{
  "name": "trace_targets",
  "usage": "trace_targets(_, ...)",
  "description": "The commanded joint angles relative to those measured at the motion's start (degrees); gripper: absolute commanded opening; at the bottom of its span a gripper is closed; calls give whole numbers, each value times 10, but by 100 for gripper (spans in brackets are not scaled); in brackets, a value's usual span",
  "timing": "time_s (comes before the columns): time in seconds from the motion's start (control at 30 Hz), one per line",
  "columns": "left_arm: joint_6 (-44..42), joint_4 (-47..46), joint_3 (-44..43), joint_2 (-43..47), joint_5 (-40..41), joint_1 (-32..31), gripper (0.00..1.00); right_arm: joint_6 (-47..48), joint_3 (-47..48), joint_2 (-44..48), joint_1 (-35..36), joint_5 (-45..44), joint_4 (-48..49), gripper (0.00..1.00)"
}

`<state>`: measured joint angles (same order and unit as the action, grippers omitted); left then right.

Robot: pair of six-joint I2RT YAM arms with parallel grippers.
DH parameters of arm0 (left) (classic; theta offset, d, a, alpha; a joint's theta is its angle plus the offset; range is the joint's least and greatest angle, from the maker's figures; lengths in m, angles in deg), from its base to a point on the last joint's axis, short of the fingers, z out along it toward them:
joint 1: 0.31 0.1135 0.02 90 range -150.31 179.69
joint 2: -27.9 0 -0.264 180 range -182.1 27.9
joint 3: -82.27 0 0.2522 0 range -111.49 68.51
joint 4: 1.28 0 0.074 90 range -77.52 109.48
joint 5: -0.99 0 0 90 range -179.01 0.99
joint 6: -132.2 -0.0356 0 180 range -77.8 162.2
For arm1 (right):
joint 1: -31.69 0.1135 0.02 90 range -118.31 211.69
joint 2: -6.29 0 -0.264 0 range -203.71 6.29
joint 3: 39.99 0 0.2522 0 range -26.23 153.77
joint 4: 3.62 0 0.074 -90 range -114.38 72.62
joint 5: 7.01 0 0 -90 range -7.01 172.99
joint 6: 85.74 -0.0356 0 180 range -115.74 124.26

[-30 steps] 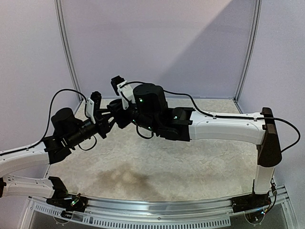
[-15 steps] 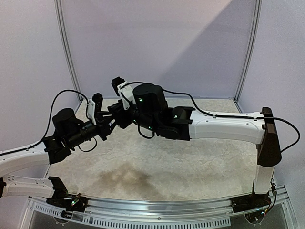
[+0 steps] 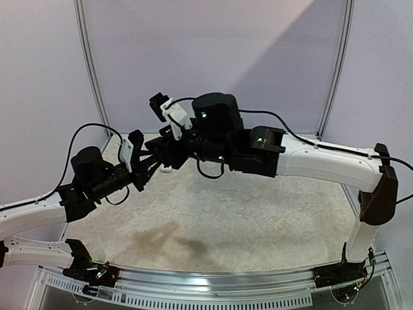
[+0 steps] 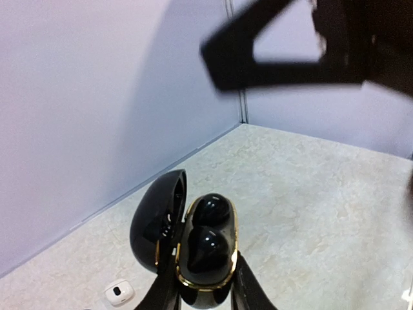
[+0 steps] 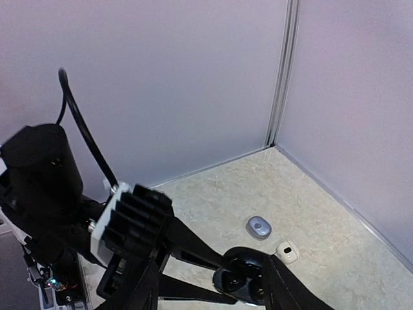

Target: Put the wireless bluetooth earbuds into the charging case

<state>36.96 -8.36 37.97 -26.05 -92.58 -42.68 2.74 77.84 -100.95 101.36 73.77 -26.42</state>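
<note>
Two glossy black bean-shaped earbuds (image 4: 205,245) seated in gold-rimmed black pebble case (image 4: 182,258), lid (image 4: 155,219) up | left gripper (image 4: 205,298) clamps case aloft | right gripper (image 5: 216,271) parted, empty | risk: I knock the lid withdrawing, buds spill.

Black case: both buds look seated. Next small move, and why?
Probably draw the right hand back clear of the case. Two black buds sit in the case, its lid stands open, the left hand grips the case, and the right hand is open close by.
</note>
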Motion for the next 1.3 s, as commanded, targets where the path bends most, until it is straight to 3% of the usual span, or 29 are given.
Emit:
trace_targets(0.0, -172, 34, 4, 13, -36, -7, 0, -10, -1, 66, -4, 2, -26, 56)
trace_targets(0.17, -295, 52, 5, 18, -106, -12, 0, -56, 22, 44, -11, -90, -71, 58)
trace_targets(0.37, -385, 47, 7, 11, -103, -18, 0, -141, 103, -56, -18, -140, -182, 58)
trace_targets(0.53, -355, 47, 5, 12, -66, -18, 0, -185, 86, -86, -14, -126, -209, 57)
trace_targets(0.8, -318, 73, 2, 15, -58, -18, 0, -215, 24, -50, -11, -151, -234, 58)
trace_targets(1.03, -162, 159, -1, 18, -60, -18, 0, -356, -48, 2, -136, -101, -350, 61)
trace_targets(1.27, -78, 233, -20, -6, -58, -14, 0, -412, -237, 88, -199, -91, -317, 65)
